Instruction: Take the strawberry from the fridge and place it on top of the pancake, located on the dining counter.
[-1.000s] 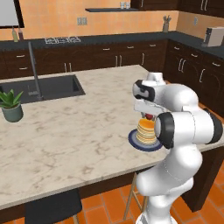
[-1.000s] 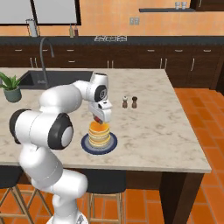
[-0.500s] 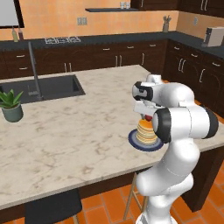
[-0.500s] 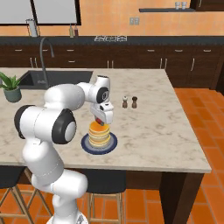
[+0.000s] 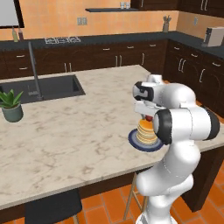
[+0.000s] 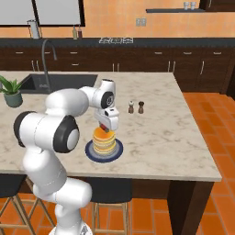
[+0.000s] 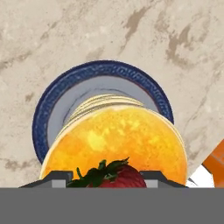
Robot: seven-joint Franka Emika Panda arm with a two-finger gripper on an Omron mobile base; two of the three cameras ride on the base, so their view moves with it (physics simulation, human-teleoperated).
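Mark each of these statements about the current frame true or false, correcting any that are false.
1. The gripper is shut on the strawberry. True.
2. The strawberry hangs over the sink. False: it is above the pancake.
3. The pancake sits on a dark blue plate on the dining counter. True.
4. The salt and pepper shakers stand on the plate. False: they stand on the counter, apart from the plate.
5. A potted plant stands on the counter near the sink. True.
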